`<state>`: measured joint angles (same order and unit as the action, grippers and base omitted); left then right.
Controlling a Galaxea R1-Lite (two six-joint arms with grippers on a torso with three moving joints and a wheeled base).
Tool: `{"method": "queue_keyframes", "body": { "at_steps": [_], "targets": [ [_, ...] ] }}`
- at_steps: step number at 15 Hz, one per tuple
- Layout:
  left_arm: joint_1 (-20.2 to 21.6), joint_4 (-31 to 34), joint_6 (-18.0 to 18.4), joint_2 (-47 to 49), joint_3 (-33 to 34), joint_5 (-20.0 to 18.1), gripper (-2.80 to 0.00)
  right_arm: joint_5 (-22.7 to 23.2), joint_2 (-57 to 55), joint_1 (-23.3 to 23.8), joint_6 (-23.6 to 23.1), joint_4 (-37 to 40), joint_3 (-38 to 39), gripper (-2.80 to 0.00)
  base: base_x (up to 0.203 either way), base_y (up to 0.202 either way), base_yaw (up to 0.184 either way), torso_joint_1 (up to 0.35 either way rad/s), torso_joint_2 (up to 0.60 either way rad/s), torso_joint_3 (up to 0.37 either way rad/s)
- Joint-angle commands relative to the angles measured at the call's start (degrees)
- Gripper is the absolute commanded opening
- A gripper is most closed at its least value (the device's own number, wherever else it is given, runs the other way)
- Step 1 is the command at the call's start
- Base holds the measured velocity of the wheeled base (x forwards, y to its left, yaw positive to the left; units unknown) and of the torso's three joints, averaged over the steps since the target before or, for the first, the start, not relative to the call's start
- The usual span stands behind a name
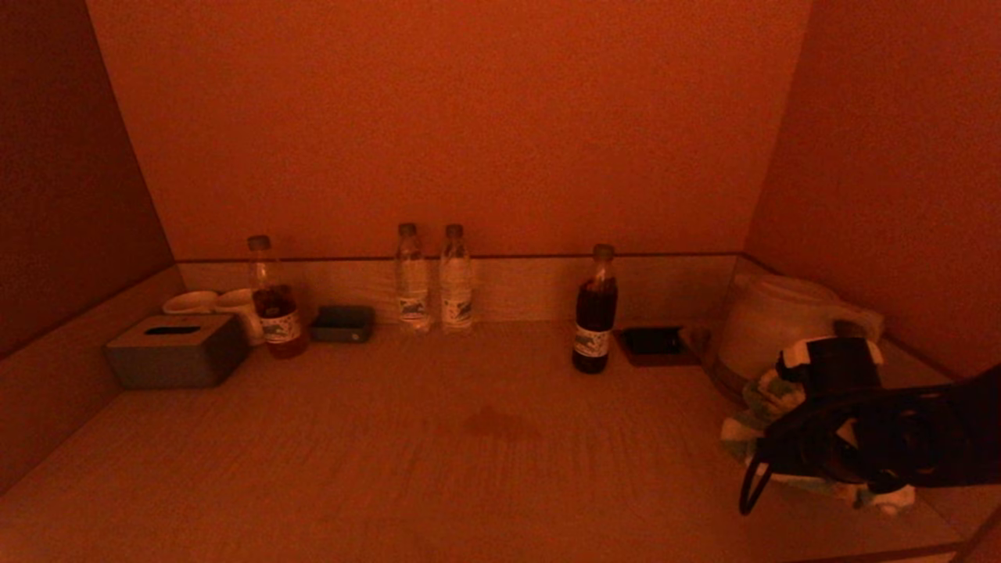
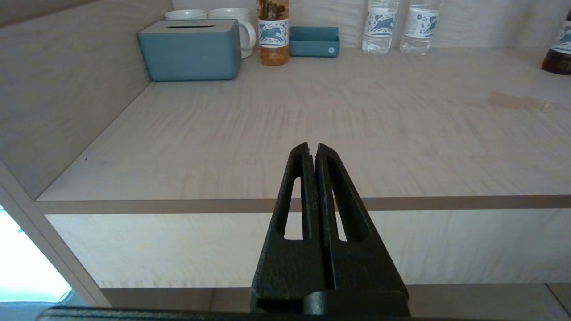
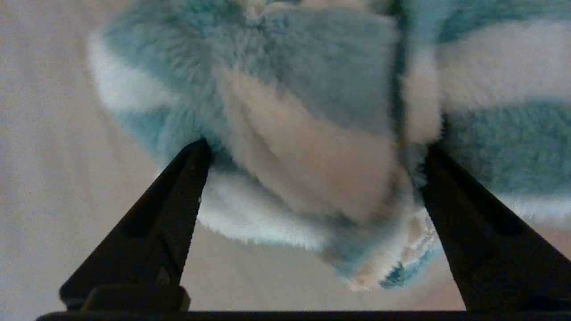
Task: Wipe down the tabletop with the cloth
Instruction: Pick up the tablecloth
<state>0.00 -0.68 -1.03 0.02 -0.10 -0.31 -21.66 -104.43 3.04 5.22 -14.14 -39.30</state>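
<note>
At 4 o'clock on the tabletop (image 1: 438, 461), by the kettle (image 1: 770, 320), right gripper (image 3: 314, 149) spread wide, straddling striped cloth (image 3: 312, 111), not clamped. Left gripper (image 2: 312, 149) clenched, w/ nothing in it, parked off front edge.

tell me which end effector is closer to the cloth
Right. The right end effector is at the cloth, fingers spread to either side of a fold. The left end effector hangs shut off the tabletop's front edge, apart from it.
</note>
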Motion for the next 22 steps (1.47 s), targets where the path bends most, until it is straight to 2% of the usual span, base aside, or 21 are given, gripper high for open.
{"method": "queue_keyframes", "body": {
  "at_steps": [1,4,5,12,14,18,19,22],
  "targets": [
    [0.00,-0.02,-0.02,-0.02,0.01,-0.04,-2.80,-0.13,-3.41,0.30,0.94,-4.41,-0.34,0.00,0.000,0.000,0.000,0.000,0.00,0.000],
    [0.00,-0.02,-0.02,-0.02,0.01,-0.04,-2.80,-0.13,-3.59,0.56,0.50,-5.29,0.18,0.00,0.000,0.000,0.000,0.000,0.00,0.000],
    [0.00,-0.02,-0.02,-0.02,0.01,-0.04,-2.80,-0.13,-3.59,0.56,0.58,-5.29,0.18,-2.80,0.000,0.000,0.000,0.000,0.00,0.000],
    [-0.09,-0.02,-0.02,-0.02,0.01,-0.04,-2.80,0.31,-2.27,0.56,1.20,-5.64,0.27,-2.80,0.000,0.000,0.000,0.000,0.00,0.000],
    [0.00,-0.02,-0.02,-0.02,0.01,-0.04,-2.80,0.47,-0.85,0.56,1.23,-10.54,2.02,-2.80,0.000,0.000,0.000,0.000,0.00,0.000],
    [0.00,-0.02,-0.02,-0.02,0.01,-0.04,-2.80,0.48,-0.07,0.47,1.11,-12.93,3.08,-2.80,0.000,0.000,0.000,0.000,0.00,0.000],
    [-0.06,-0.02,-0.02,-0.02,0.01,-0.04,-2.80,0.98,0.15,0.36,1.06,-13.48,3.36,-2.80,0.000,0.000,0.000,0.000,0.00,0.000],
    [0.00,-0.02,-0.02,-0.02,0.01,-0.04,-2.80,6.90,6.37,-0.77,0.78,-20.06,7.83,-2.80,0.000,0.000,0.000,0.000,0.00,0.000]
  ]
}}
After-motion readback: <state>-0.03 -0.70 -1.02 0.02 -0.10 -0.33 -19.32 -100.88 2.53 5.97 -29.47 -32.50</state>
